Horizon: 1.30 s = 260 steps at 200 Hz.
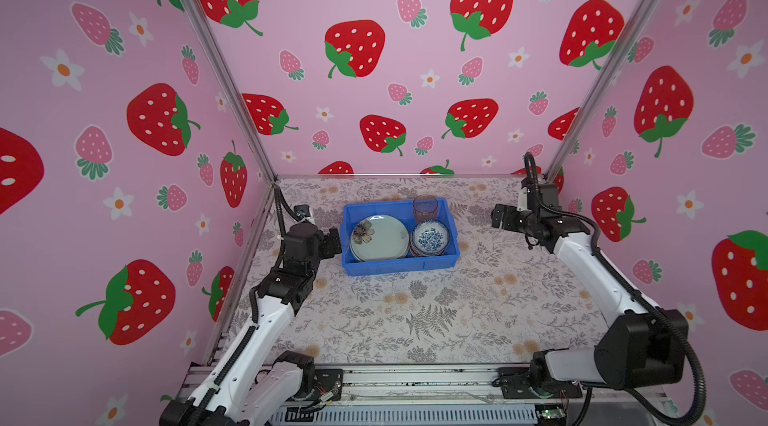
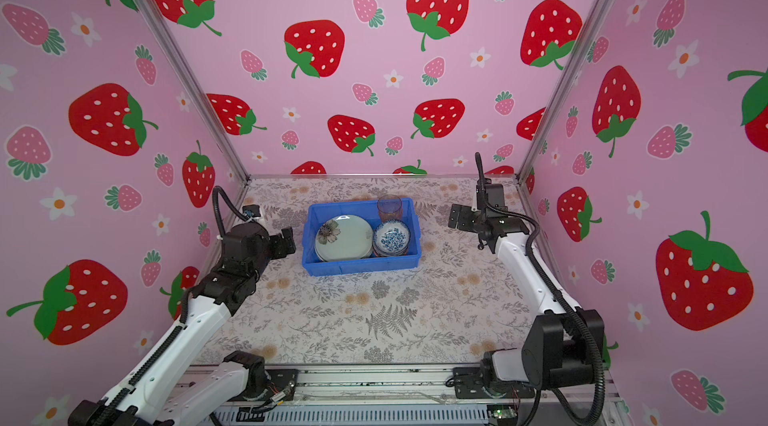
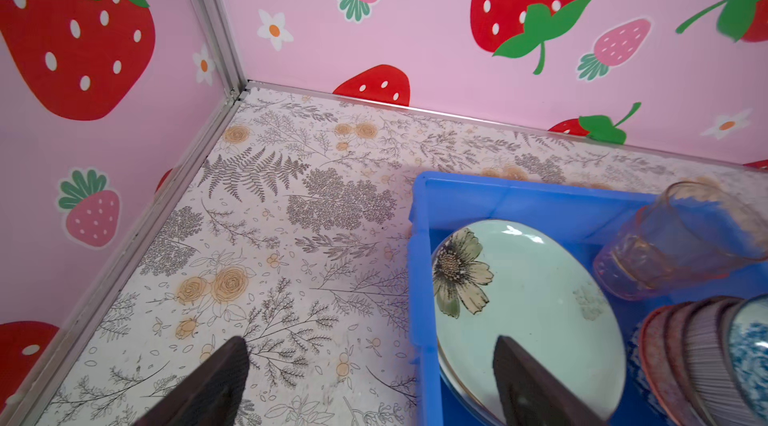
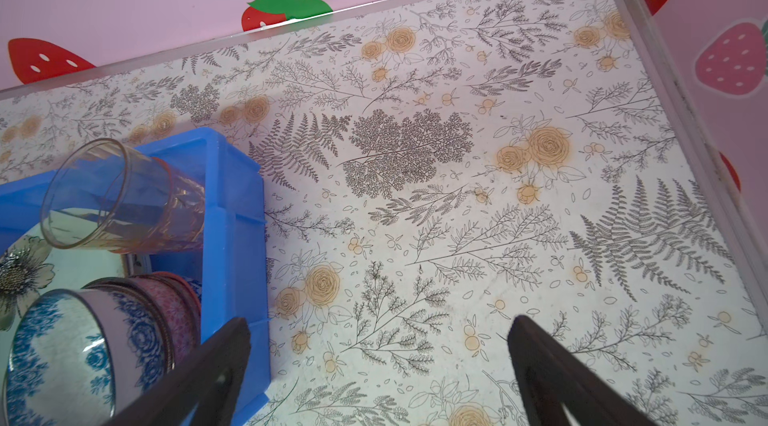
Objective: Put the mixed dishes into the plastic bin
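While both arms hang at the sides of the desk (image 1: 415, 320), the bright blue rectangular plastic bin (image 1: 399, 264) sits between them toward the far end, and every dish in sight is inside it. In both top views, a round pale green plate with a dark flower (image 1: 380, 237) fills the bin's left half, lying on top of at least one more plate. A nest of small patterned bowls, topped by a blue-and-white one (image 1: 431, 237), takes up the near right part. A tinted clear glass tumbler (image 1: 425, 208) stands behind the bowls in the far right corner.

The left claw (image 1: 332, 243) sits just beside the bin's left wall, level with the green plate, with its jaws spread wide and nothing between them. In the left wrist view this claw (image 3: 372, 345) straddles the line of that wall (image 3: 419, 278): one finger shows against the desk and the other against the plate (image 3: 536, 291).

The right claw (image 1: 498, 216) hangs well clear of the bin's right wall, pointing toward it, also wide open and empty. In its wrist view the claw (image 4: 380, 322) frames bare desk, with the bin's corner (image 4: 232, 237), the tumbler (image 4: 116, 195) and the top bowl (image 4: 62, 353) off to one side.
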Available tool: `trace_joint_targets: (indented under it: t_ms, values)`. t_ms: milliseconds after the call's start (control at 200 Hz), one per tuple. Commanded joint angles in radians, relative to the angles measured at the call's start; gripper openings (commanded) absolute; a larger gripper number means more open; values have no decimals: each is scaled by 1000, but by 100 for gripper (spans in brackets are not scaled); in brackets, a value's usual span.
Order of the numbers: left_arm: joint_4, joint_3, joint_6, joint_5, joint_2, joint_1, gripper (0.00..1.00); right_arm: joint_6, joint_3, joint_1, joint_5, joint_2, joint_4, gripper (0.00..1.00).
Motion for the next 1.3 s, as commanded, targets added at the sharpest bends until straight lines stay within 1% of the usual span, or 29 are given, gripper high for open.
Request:
trace_joint_targets:
  t_ms: [0, 65, 135, 225, 320, 435, 530, 620, 725, 880, 976, 1046, 1176, 1231, 1296]
  values:
    - [213, -62, 115, -52, 26, 5, 94, -21, -12, -12, 39, -2, 71, 99]
    - [284, -96, 162, -48, 55, 5, 94, -24, -17, -16, 35, 8, 71, 99]
    - [350, -121, 183, -65, 93, 7, 95, -23, -40, -25, 14, 8, 124, 99]
    - [410, -137, 206, -60, 155, 10, 95, -95, -107, -29, -30, -14, 230, 99]
    - [513, -168, 194, -89, 228, 15, 95, -83, -173, -30, 11, -51, 314, 99]
    - [618, -198, 201, -97, 304, 26, 95, -131, -241, -32, 55, -81, 395, 99]
    - [684, -218, 209, -73, 351, 39, 95, -167, -301, -34, 97, -99, 457, 99]
    - [708, -223, 234, -57, 375, 53, 95, -192, -377, -33, 130, -123, 549, 99]
    - [758, -244, 220, -33, 396, 88, 95, -229, -487, -34, 140, -147, 706, 99]
    - [773, -255, 174, 71, 425, 155, 95, -231, -667, -35, 185, -172, 986, 99]
    - [812, -269, 169, 123, 452, 176, 95, -269, -752, -37, 190, -165, 1131, 99]
    - [834, -273, 168, 137, 472, 181, 95, -293, -782, -38, 192, -151, 1179, 99]
    - [866, -274, 173, 162, 512, 187, 95, -351, -786, -42, 174, -100, 1189, 99]
    - [879, -275, 169, 162, 530, 189, 96, -348, -795, -46, 170, -73, 1217, 99]
    - [902, -282, 164, 162, 545, 191, 96, -331, -830, -49, 169, -43, 1307, 99]
